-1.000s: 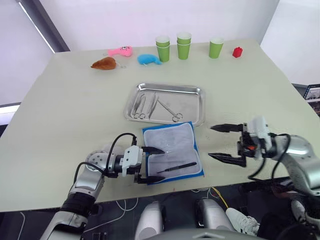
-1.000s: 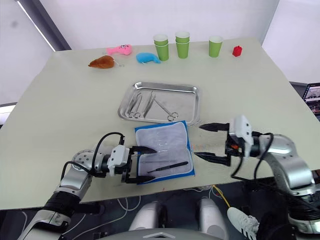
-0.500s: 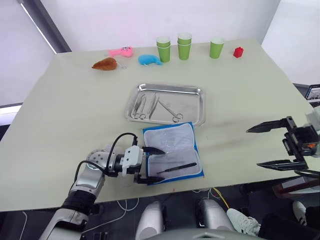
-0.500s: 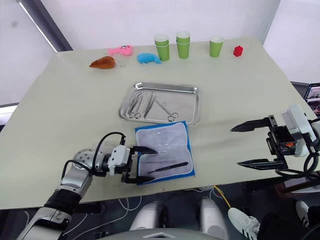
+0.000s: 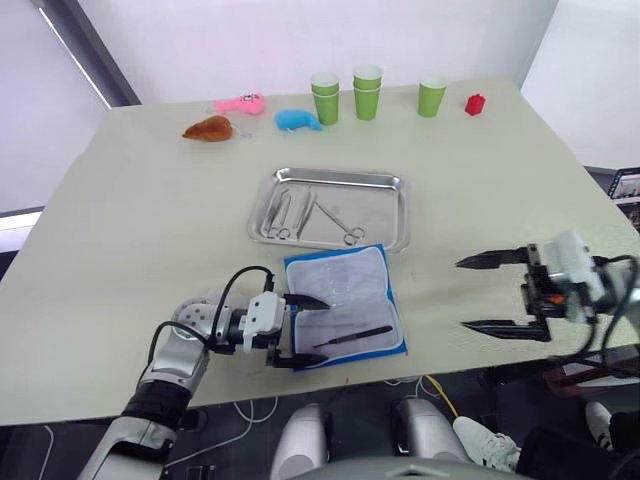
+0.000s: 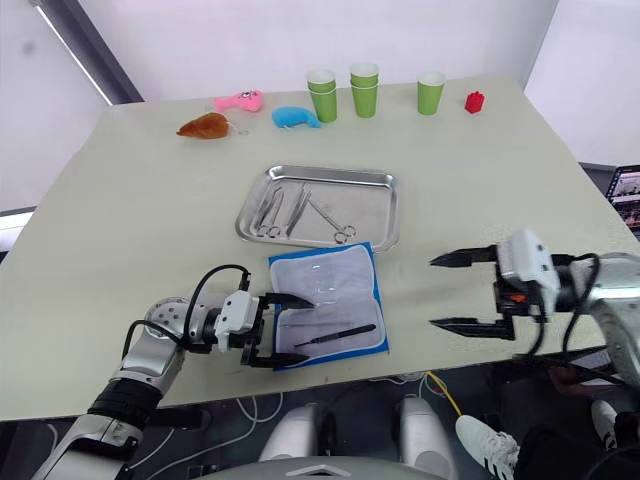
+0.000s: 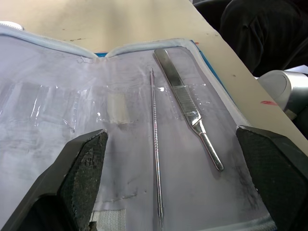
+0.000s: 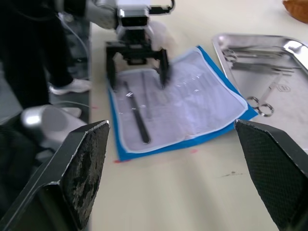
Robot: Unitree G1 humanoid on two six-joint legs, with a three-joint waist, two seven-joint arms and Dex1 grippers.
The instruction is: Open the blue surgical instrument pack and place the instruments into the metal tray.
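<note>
The blue surgical instrument pack [image 5: 345,307] lies open at the table's front edge, pale lining up. On the lining rest a dark slim tool [image 5: 352,336], seen up close as a flat silvery handle [image 7: 187,106], and a thin probe [image 7: 155,144]. My left gripper [image 5: 305,331] stands open at the pack's left edge, its fingers [image 7: 82,163] straddling the lining. The metal tray [image 5: 340,175] just behind the pack holds several ring-handled instruments [image 5: 300,212]. My right gripper [image 5: 463,294] is open and empty, above the table to the right of the pack.
Along the far edge stand green cups [image 5: 367,92], a red block [image 5: 475,104], a blue plush [image 5: 297,120], a pink toy [image 5: 240,103] and a brown toy [image 5: 209,128]. Cables hang below the front edge.
My right gripper swung out to the right away from the pack, then came partway back toward it, staying open. The left gripper and the pack have not moved.
</note>
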